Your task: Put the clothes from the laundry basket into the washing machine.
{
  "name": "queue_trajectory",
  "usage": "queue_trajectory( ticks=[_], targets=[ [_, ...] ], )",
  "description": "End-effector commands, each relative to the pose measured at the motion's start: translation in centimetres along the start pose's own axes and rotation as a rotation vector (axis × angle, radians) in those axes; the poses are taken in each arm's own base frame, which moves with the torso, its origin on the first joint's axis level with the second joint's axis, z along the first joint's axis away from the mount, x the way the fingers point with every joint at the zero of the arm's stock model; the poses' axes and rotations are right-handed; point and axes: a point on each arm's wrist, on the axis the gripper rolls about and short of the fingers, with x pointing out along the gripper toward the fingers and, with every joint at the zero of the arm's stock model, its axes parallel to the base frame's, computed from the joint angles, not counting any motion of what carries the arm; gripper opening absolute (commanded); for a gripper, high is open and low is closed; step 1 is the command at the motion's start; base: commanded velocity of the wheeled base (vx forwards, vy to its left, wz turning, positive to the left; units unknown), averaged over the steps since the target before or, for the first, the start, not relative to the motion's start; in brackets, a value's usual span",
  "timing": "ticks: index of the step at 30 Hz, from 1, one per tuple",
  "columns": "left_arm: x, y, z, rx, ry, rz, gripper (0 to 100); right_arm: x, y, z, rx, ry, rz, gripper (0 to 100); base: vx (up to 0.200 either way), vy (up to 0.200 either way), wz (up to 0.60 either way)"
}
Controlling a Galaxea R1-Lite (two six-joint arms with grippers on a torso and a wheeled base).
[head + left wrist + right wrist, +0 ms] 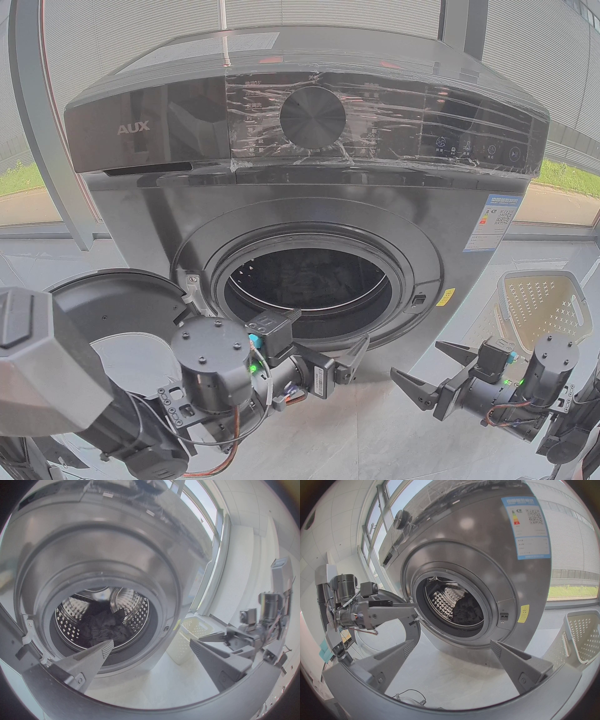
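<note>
Black fabric: the clothes point(104, 627) lie as one crumpled, matte heap low inside the drum point(137, 606) of the washing machine point(312, 206). Drum wall is bright perforated steel with rows of small round holes. Machine body is dark grey and glossy, with a round port ringed by a grey seal, a round knob on the top panel, and film wrinkled over that panel. Its round door point(119, 300) stands swung open at the machine's left side. Laundry basket point(544, 306) is pale cream plastic with a perforated wall and a rounded rim, and sits on the floor just beside the machine's right front corner. Left hand point(150, 643) sits in front of the port, outside it, with wedge-shaped grey fingers point(90, 661) spread wide and touching nothing. Right hand point(415, 359) sits lower, in front of the machine's right side and near the basket, likewise wide open and gripping nothing.
</note>
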Motion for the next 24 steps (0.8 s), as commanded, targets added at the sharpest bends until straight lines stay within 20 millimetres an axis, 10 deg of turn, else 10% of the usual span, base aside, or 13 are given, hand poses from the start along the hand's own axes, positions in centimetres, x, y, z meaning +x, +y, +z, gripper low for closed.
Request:
queue_trajectory(
  ticks=[1,24],
  targets=[
    [-3.1,-1.1,2.0,-0.020,-0.054,-0.060,100,-1.8,-0.2,0.5,0.008,-0.031,-0.001,100,0.000,0.000,0.00],
    [-10.9,1.7,2.8,-0.053,-0.096,0.102,100,-4.8,-2.2,4.1,0.018,-0.250,-0.104,100,0.000,0.000,0.00]
  ],
)
